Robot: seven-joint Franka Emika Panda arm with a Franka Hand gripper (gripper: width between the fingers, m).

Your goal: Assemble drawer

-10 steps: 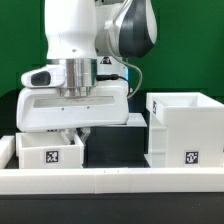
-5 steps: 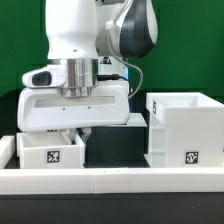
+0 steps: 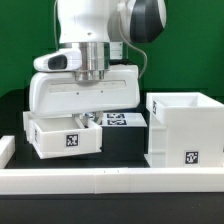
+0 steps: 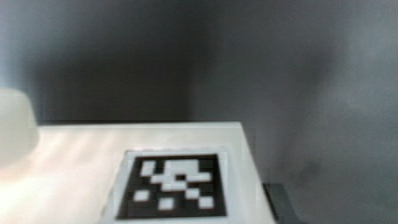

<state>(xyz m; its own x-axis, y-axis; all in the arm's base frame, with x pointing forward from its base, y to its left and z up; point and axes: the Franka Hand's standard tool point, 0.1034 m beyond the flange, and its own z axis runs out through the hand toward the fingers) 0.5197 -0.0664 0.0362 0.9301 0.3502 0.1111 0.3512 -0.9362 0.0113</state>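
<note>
**Green backdrop, black surface: robot arm grips a white drawer tray**

Green backdrop [image 3: 190,60] fills the space behind a black surface [image 3: 120,150]. A white robot arm [image 3: 95,25] comes down from the top centre of the exterior view's frame. Its wide white hand hangs at mid height, slightly toward the exterior view's left.

The end effector [image 3: 87,118] reaches into the open top of a small white tray [image 3: 50,138], with its fingers closed on the tray's upper edge. The tray sits in the lower left of the frame. It is tilted and appears raised off the surface. A black-and-white square tag [image 3: 72,142] on its front faces the camera.

The tall boxy housing [image 3: 185,125] stands upright at the exterior view's right, well apart from the tray. Its open top is visible, and it has its own small tag low on the front.

Between tray and housing, further back, a low white part [image 3: 120,119] shows more square tags. What it is cannot be told.

A long, low white border wall [image 3: 110,180] runs across the bottom of the frame, in front of everything.

The wrist view is blurred. It shows a white panel [image 4: 71,160] bearing a large square tag, against dark grey.
</note>
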